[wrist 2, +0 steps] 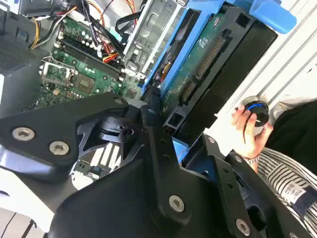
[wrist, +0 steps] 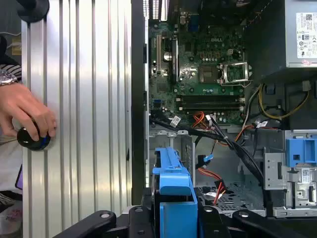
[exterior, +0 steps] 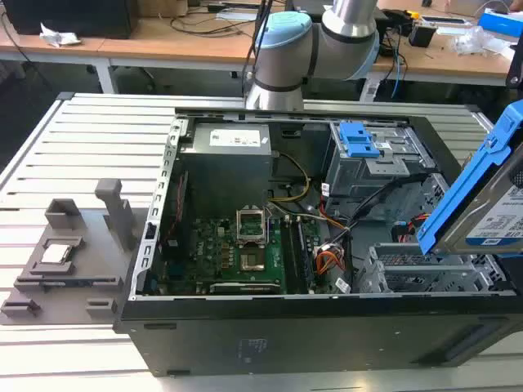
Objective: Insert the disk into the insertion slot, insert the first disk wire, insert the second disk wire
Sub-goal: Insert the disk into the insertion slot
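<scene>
The gripper (wrist: 176,218) clamps the disk (exterior: 490,204), a silver drive with a white-and-blue label framed in bright blue plastic. It hangs tilted at three o'clock in the exterior view, over the insertion slot (exterior: 413,273).

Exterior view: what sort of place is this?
Probably a robotics lab workbench: an opened desktop computer case on a slotted aluminium table, cluttered wooden benches behind, and the gripper holding the disk.

blue-framed disk (exterior: 489,192), tilted, above insertion slot (exterior: 413,276)

The disk (exterior: 493,214) is tilted above the insertion slot (exterior: 425,275) in the case (exterior: 245,343).
</scene>
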Robot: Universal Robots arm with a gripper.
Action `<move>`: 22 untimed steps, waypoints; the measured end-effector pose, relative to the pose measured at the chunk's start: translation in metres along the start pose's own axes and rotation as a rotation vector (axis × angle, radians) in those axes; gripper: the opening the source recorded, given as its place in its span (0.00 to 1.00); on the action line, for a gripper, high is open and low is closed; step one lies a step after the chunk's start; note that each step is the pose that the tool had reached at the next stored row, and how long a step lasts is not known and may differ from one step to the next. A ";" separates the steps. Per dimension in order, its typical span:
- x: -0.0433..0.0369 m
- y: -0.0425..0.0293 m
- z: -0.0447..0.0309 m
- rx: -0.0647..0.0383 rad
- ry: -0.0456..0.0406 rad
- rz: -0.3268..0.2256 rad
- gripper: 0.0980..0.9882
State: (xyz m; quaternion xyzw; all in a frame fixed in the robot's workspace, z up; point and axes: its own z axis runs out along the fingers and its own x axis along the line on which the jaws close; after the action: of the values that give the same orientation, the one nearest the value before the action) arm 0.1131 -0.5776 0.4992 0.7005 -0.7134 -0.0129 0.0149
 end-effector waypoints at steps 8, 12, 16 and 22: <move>0.0002 0.0160 0.0023 0.000 0.0000 0.000 0.30; 0.0002 0.0162 0.0027 0.000 0.0001 0.000 0.30; 0.0002 0.0162 0.0040 0.000 0.0001 0.000 0.30; 0.0002 0.0162 0.0054 0.000 0.0000 0.000 0.30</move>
State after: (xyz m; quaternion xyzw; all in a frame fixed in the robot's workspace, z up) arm 0.0967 -0.5775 0.4945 0.7005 -0.7134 -0.0129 0.0149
